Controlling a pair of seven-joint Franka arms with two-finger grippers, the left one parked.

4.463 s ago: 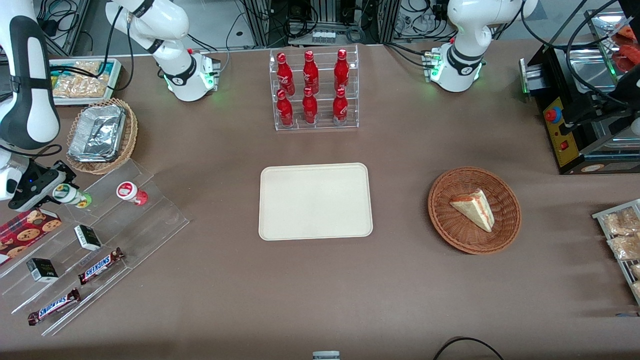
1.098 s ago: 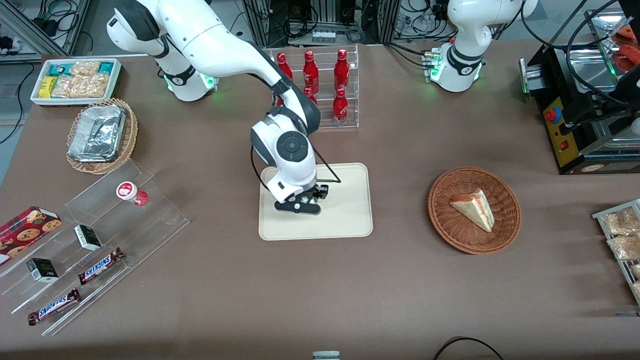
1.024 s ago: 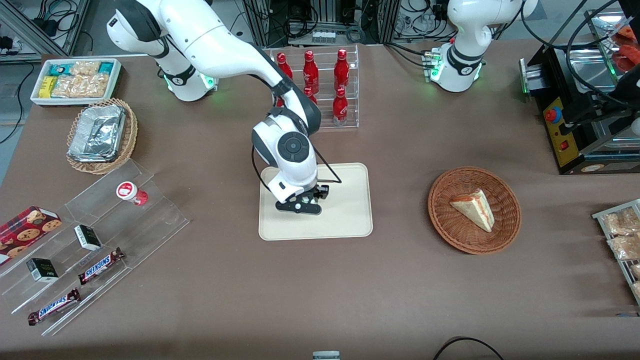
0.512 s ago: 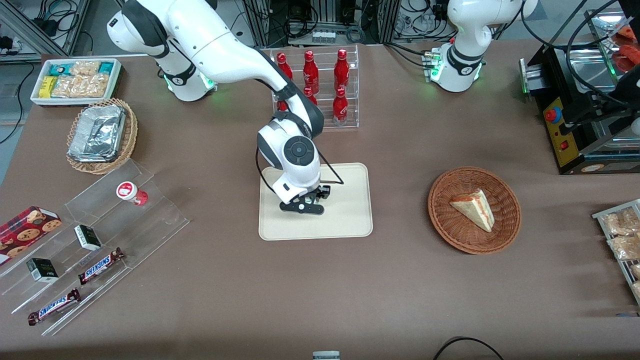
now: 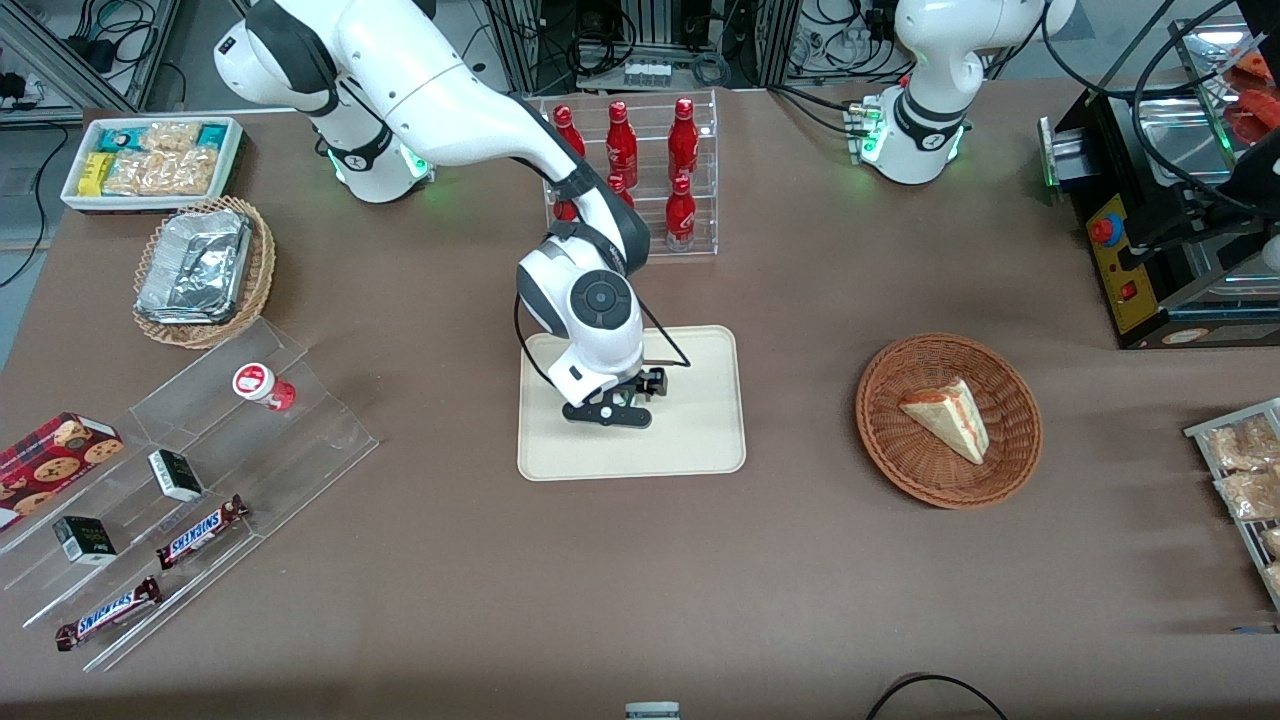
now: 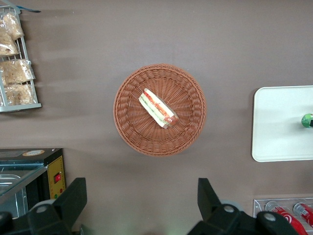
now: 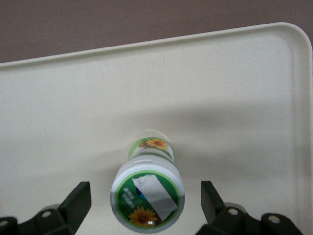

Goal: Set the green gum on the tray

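**One gum bottle standing on the tray, fingers spread around it**

Two fingers (image 7: 73, 203) of the gripper (image 5: 612, 408) stand wide apart, one on each side of the green gum (image 7: 148, 196), with a clear gap between each finger and the bottle; nothing is clamped. The gum stands upright on the cream tray (image 7: 234, 98), its white lid with the green label and sunflower facing up toward the wrist camera. In the front view the gripper hangs low over the middle of the tray (image 5: 700, 440), hiding the bottle there. The parked arm's wrist view shows the bottle as a small green spot (image 6: 307, 120) on the tray.

Toward the parked arm's end of the table, a round wicker basket (image 5: 1010, 470) holds a wedge of sandwich (image 5: 947, 417). Farther from the front camera than the tray, a clear rack (image 5: 700, 245) holds red bottles (image 5: 683, 135). Toward the working arm's end, a second wicker basket (image 5: 262, 270) holds a crinkled foil tray (image 5: 195, 267), a white bin (image 5: 75, 195) holds packaged snacks, and a stepped clear stand (image 5: 320, 440) carries a red gum bottle (image 5: 264, 386), small dark boxes and chocolate bars (image 5: 202, 531).
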